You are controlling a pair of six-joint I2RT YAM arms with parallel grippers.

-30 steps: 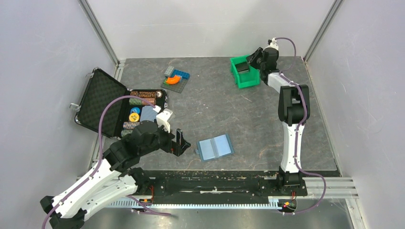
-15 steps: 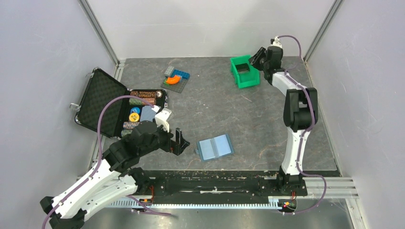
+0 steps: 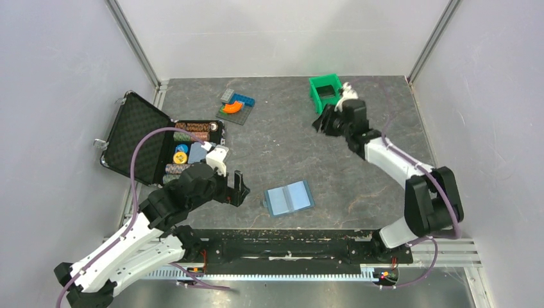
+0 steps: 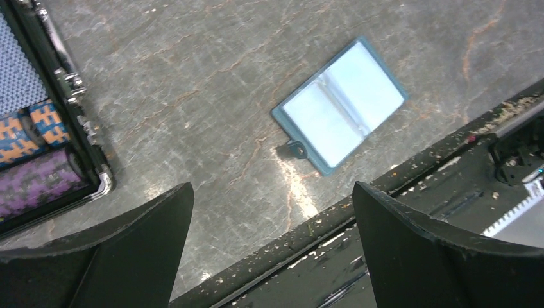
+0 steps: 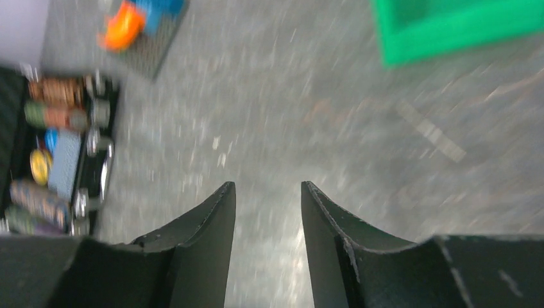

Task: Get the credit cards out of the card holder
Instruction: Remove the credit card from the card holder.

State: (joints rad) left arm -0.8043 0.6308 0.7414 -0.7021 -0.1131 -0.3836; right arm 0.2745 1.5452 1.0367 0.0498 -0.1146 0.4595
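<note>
The card holder (image 3: 289,198) is a teal-blue wallet lying open near the table's front edge, its light blue inner faces up; the left wrist view shows the card holder (image 4: 343,104) too. No card shows on those faces. A dark flat credit card (image 3: 328,91) lies inside the green bin (image 3: 315,90). My left gripper (image 3: 237,187) hovers just left of the wallet, wide open and empty (image 4: 271,189). My right gripper (image 3: 323,122) hangs above the table in front of the bin, jaws parted with nothing between them (image 5: 268,186).
An open black foam-lined case (image 3: 138,138) with poker chips (image 3: 192,131) sits at the left. Orange and blue blocks on a grey plate (image 3: 236,104) lie at the back centre. The green bin (image 5: 449,32) stands at the back right. A black rail (image 3: 289,247) runs along the front.
My right arm has swung from over the green bin down toward the table's middle, its jaws widening on the way. The left arm and the wallet have barely moved.
</note>
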